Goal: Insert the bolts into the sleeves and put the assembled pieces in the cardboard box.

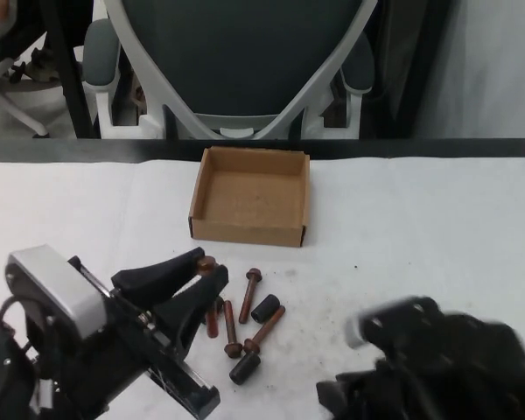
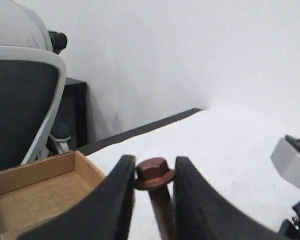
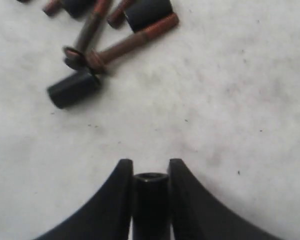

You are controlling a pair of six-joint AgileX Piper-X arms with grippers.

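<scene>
The high view looks forward and down over the bench [image 1: 437,219] from behind both arms. The left wrist view sits low behind the left gripper [image 2: 155,167], facing the bench's far edge; both show the cardboard box [image 1: 249,197]. The right wrist view looks steeply down, close over bolts [image 3: 132,42] and sleeves [image 3: 72,88] that the high view also shows.

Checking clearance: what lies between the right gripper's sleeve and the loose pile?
Bare bench surface, from held sleeve to pile, in the right wrist view.
</scene>
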